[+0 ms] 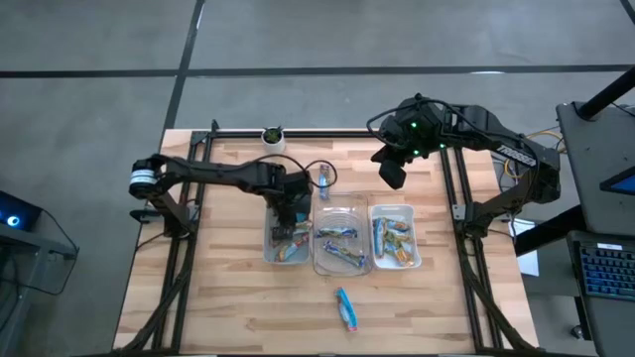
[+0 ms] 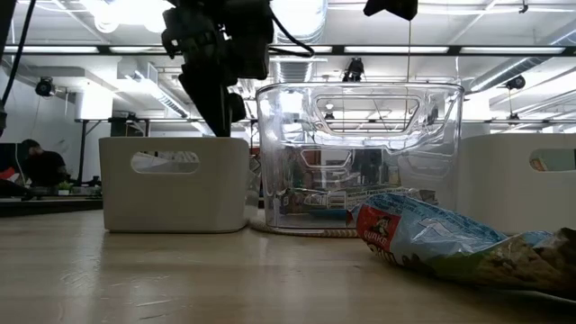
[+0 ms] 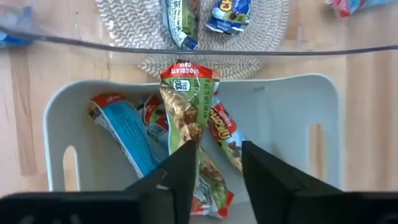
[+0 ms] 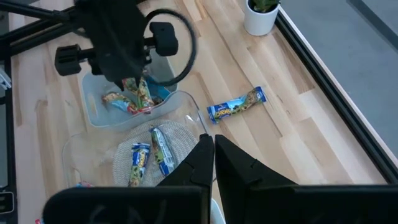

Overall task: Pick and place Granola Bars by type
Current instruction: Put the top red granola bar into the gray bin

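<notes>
In the high view, mid-frame: left gripper (image 1: 294,210) over the left tray (image 1: 270,246), which held a few bars (image 1: 290,238). Middle tray (image 1: 337,211), clear-walled, with more bars (image 1: 337,234); right tray (image 1: 409,211) just beside it, also stocked. Two strays on bare table (image 1: 228,297): one blue bar (image 1: 324,179) above the trays near centre, another bar (image 1: 346,308) below them at lower centre. Right gripper (image 1: 392,171) parked high at upper right, clear of the trays. Plant pot (image 1: 273,138) at the table's top edge.

In the low view, upper left: left arm hung above the white tray at left. Clear tray at centre, and a wrapper large in the lower right foreground.

In the left wrist view, centre: fingers (image 3: 183,167) set narrow, with a green-tan bar (image 3: 186,106) rising from between them over the tray. Looked loose between the fingers, though actual contact hard to confirm. Blue and brown-orange bars lay beneath it in the same tray.

In the right wrist view, bottom centre: right fingers (image 4: 202,155) pressed together, holding nothing. Upper left: left arm above the tray with the bar below it. Loose blue bar mid-right on the wood.

Judged step: either lowering the green-tan bar into the left tray or lifting it out to re-sort; impossible to say which. Next move called for a clean release or lift without snagging neighbours, then a reach for the strays.
</notes>
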You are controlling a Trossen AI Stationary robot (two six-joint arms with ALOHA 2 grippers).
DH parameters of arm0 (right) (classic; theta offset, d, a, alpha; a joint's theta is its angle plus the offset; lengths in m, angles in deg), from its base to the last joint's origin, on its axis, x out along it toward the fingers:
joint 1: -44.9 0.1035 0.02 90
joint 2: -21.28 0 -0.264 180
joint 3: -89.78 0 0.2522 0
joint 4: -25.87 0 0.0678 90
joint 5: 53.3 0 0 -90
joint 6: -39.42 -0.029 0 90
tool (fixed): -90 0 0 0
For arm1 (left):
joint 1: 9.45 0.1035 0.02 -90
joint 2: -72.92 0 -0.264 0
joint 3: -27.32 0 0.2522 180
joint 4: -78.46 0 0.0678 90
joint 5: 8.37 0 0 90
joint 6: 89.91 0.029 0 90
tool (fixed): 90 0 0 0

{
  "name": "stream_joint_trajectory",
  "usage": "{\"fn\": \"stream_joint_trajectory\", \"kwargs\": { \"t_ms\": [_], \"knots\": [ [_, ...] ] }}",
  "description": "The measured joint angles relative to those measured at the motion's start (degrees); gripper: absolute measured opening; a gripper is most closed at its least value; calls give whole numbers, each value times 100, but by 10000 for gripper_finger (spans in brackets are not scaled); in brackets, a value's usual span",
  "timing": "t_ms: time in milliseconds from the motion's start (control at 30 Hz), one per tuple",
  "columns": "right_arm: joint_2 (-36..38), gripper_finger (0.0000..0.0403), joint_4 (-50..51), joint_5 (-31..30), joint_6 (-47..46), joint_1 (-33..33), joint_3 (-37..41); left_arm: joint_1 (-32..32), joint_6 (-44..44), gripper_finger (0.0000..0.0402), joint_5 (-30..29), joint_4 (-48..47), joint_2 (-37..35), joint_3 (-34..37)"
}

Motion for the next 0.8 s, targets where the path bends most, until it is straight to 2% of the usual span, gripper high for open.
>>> {"fn": "stream_joint_trajectory", "kwargs": {
  "t_ms": [200,267,800],
  "knots": [
    [0,8,0,0,0,0,0,-209,163,159,-737,145,52,6],
    [0,8,0,0,0,1,0,-229,161,166,-780,147,53,6],
    [-2,8,-4,0,22,2,0,-261,266,170,-789,506,118,42]
  ]
}}
